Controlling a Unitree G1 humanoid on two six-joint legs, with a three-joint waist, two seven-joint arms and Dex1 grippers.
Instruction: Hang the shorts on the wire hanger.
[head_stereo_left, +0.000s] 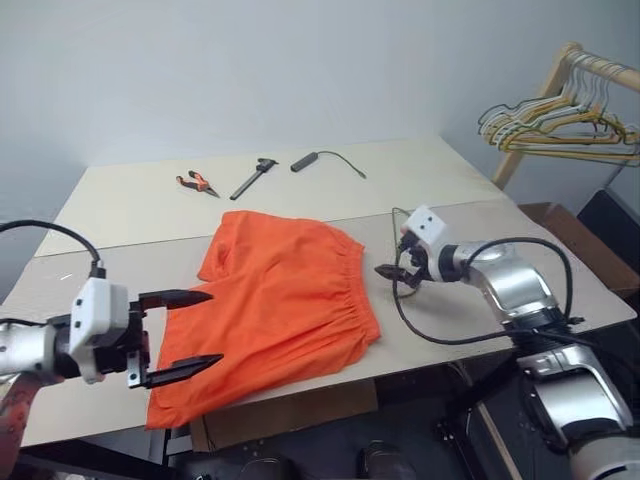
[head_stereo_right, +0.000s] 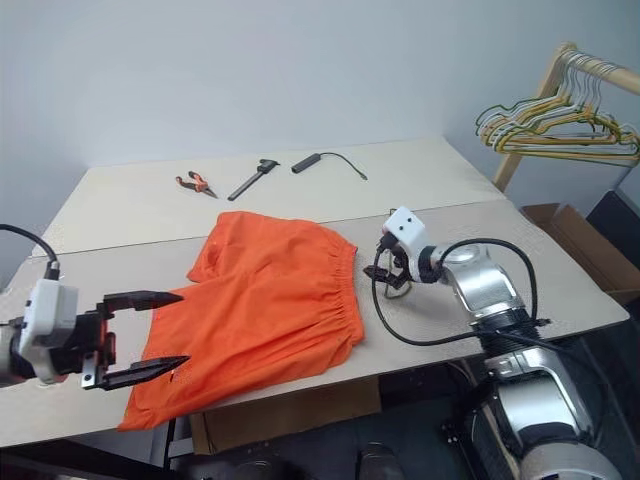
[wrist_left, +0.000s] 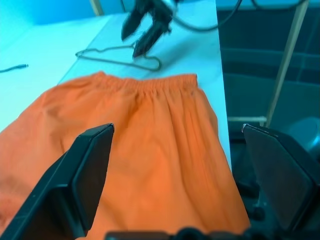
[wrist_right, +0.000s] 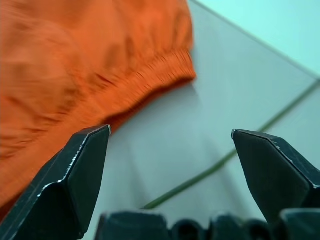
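The orange shorts (head_stereo_left: 280, 305) lie flat on the table, their gathered waistband toward the right. My left gripper (head_stereo_left: 213, 326) hovers open over the shorts' left leg part, with nothing between its fingers. My right gripper (head_stereo_left: 392, 275) is open just right of the waistband, low over the table. The thin wire hanger (wrist_left: 156, 62) lies on the table beside the waistband, right under the right gripper (wrist_left: 132, 44). Whether that gripper touches the wire I cannot tell. In the right wrist view the waistband (wrist_right: 150, 70) shows past the spread fingers.
Orange-handled pliers (head_stereo_left: 196, 182), a black tool (head_stereo_left: 254, 177) and a black corded device (head_stereo_left: 305, 160) lie at the table's far side. A wooden rack with a bunch of yellow and silver hangers (head_stereo_left: 560, 125) stands at the right, a cardboard box (head_stereo_left: 560, 215) below it.
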